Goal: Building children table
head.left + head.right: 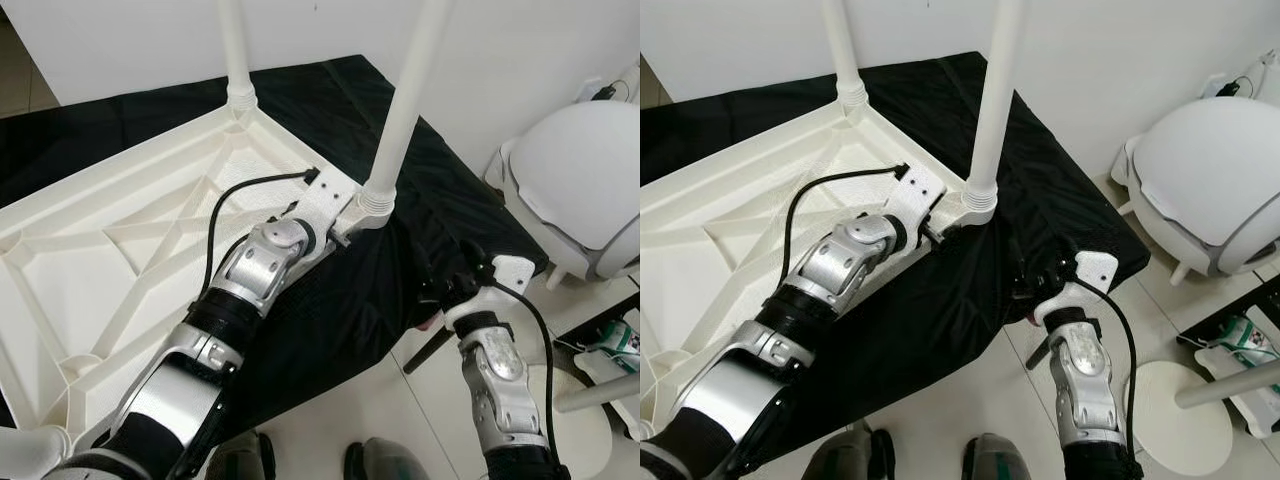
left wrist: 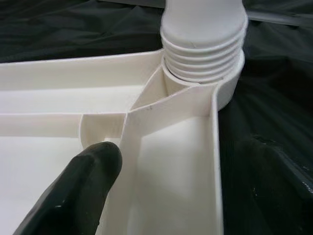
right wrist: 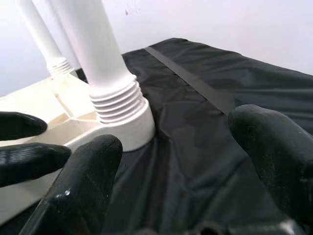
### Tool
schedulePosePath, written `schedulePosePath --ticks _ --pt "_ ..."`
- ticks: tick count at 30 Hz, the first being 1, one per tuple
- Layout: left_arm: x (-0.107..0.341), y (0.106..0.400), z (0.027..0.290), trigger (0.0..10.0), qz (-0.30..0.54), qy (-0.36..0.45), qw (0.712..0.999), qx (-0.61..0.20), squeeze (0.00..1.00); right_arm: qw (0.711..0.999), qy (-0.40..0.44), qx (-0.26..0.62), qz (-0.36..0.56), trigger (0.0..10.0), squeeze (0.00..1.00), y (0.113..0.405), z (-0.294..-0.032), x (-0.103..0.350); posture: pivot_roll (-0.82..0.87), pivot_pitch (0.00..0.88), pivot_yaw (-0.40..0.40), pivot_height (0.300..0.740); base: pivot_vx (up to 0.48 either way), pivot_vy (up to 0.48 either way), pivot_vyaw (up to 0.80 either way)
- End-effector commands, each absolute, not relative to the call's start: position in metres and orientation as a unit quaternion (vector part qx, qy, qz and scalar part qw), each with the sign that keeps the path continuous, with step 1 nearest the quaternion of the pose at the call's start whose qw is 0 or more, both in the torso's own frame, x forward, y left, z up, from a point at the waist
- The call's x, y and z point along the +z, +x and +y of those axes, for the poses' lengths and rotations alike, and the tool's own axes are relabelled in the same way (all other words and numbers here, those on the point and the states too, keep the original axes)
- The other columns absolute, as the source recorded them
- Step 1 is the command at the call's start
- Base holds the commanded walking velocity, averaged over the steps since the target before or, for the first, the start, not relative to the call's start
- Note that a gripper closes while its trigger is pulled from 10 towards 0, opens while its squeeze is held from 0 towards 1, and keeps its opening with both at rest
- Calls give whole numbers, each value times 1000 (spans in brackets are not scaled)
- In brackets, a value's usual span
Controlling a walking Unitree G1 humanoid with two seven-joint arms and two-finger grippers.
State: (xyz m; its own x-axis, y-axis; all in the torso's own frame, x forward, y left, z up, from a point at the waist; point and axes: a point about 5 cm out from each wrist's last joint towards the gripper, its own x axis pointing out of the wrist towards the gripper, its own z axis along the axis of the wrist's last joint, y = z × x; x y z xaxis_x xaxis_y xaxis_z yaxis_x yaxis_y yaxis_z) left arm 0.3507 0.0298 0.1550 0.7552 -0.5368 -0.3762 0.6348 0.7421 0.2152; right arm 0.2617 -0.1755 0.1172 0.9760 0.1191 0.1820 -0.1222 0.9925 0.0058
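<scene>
With the upturned tabletop (image 1: 120, 250) lying on the black-draped worktop (image 1: 1060, 210), my left gripper (image 1: 345, 228) sits at its near corner, just beside the upright leg (image 1: 405, 110); I cannot tell how its fingers stand. My right gripper (image 3: 181, 171), fingers spread and empty, faces that threaded socket (image 3: 122, 110) from farther off.

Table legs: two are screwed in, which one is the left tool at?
The nearer leg, in the corner socket at the black cloth's side. The left tool sits at its threaded base; the other leg stands farther back, by the wall.
</scene>
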Motion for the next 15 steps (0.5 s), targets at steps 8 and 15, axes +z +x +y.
schedulePosePath --ticks 8,15 --pt "138 356 45 10000 180 198 928 -259 0 994 6 65 -91 10000 0 266 -175 124 -131 61 35 740 0 0 0" --pt "128 354 52 10000 197 226 917 -264 0 994 1 64 -91 10000 0 269 -177 126 -126 59 35 740 0 0 0"
